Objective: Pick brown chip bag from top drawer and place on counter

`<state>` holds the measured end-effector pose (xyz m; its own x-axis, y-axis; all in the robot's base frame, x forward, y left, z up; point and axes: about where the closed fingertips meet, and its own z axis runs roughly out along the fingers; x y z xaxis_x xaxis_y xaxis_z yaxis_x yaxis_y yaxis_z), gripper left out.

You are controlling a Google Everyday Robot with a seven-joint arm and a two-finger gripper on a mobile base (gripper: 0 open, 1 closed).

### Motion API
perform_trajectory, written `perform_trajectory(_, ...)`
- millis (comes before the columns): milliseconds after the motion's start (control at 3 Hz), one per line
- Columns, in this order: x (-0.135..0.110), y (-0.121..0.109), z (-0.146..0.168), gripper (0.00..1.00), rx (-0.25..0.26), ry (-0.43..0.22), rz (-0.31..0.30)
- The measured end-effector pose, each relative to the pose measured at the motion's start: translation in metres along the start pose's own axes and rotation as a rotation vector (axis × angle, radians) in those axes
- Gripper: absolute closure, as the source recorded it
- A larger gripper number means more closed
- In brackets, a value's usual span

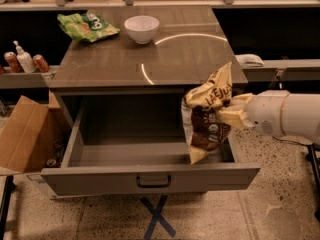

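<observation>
Countertop point(190, 59) of glossy grey-brown fills the middle of the scene, catching two bright arcs of reflected light, one near its centre and one toward the back right. At its back left corner lies a green chip bag point(87, 26), and just beside that, along the back edge, stands a white bowl point(142, 28). Below the front edge the top drawer point(95, 180) is pulled wide open, its flat grey front panel carrying a small dark pull handle point(153, 181) at the centre. The gripper point(226, 115) reaches in from the right on a thick white arm point(285, 118), its pale fingers point(235, 118) clamped on the right side of the brown chip bag point(202, 129). The bag hangs tilted over the right end of the open drawer; its tan top rises level with the counter's front right corner, and its dark lower half dips inside the drawer, though whether it touches the drawer floor cannot be told. Left of the cabinet a narrow grey shelf point(25, 78) holds cans point(41, 63) and a pump bottle point(22, 59), and an open cardboard box point(25, 134) sits on the ground below it. Off the right edge another shelf bears a white object point(248, 60). Speckled flooring point(280, 194) carries a blue tape cross point(156, 216) in front of the drawer.
</observation>
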<state>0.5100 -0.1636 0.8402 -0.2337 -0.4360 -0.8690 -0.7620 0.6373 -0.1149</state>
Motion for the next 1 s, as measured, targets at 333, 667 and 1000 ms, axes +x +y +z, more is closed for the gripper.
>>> perform_trajectory(333, -0.018, -0.026, -0.022, 1.00, 0.032, -0.025, -0.039)
perform_trajectory(667, -0.033, -0.037, -0.021, 1.00, 0.035, -0.036, -0.058)
perform_trajectory(1000, -0.080, -0.064, -0.024, 1.00, 0.052, -0.056, -0.122)
